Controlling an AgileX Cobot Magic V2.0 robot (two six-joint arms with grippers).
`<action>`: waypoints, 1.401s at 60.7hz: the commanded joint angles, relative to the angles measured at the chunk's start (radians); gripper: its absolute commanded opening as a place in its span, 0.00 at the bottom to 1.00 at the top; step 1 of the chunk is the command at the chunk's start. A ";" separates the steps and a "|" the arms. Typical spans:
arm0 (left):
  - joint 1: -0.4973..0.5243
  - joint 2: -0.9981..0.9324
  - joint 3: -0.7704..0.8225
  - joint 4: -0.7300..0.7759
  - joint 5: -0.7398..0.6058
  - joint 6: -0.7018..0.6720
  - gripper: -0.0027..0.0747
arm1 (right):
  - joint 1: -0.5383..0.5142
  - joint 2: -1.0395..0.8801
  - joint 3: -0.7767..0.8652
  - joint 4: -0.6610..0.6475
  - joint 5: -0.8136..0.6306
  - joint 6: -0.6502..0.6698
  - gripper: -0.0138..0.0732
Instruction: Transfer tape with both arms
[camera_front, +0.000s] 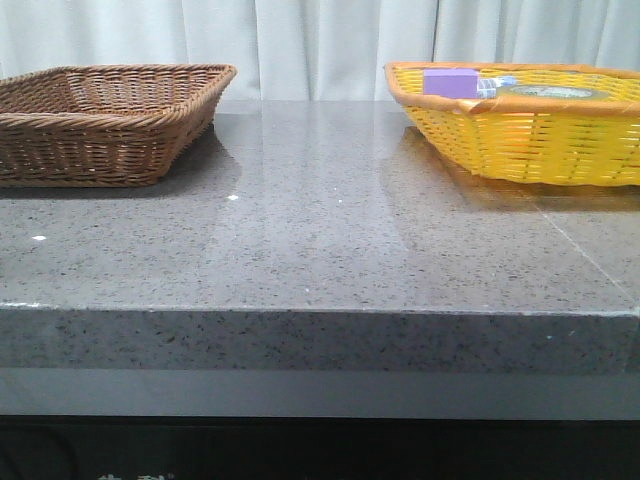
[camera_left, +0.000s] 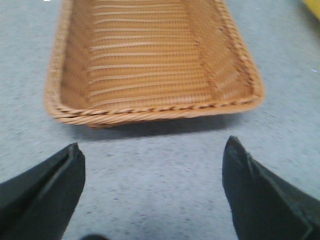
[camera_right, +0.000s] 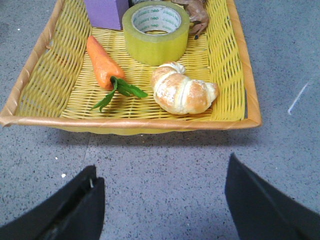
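Observation:
The tape (camera_right: 156, 31), a wide translucent yellow roll with a white core, lies flat at the far end of the yellow basket (camera_right: 130, 122). In the front view only its top edge (camera_front: 555, 93) shows above the yellow basket (camera_front: 530, 140) at the back right. My right gripper (camera_right: 162, 172) is open over bare counter just short of that basket, holding nothing. My left gripper (camera_left: 152, 152) is open too, above the counter in front of the brown wicker basket (camera_left: 150, 112), which holds nothing. Neither arm appears in the front view.
In the yellow basket lie a carrot (camera_right: 102, 62), a croissant (camera_right: 182, 92), a purple box (camera_right: 106, 11) and a brownish item (camera_right: 197, 12). The brown basket (camera_front: 100, 125) stands back left on the grey speckled counter (camera_front: 320, 240). White curtains hang behind.

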 joint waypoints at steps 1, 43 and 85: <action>-0.077 -0.002 -0.033 -0.010 -0.079 0.006 0.77 | -0.010 0.052 -0.080 -0.011 -0.051 0.016 0.77; -0.461 -0.002 -0.037 -0.007 -0.202 0.006 0.77 | -0.083 0.803 -0.765 0.038 0.196 0.025 0.77; -0.461 -0.002 -0.037 -0.007 -0.202 0.006 0.77 | -0.083 1.300 -1.218 0.106 0.203 0.017 0.77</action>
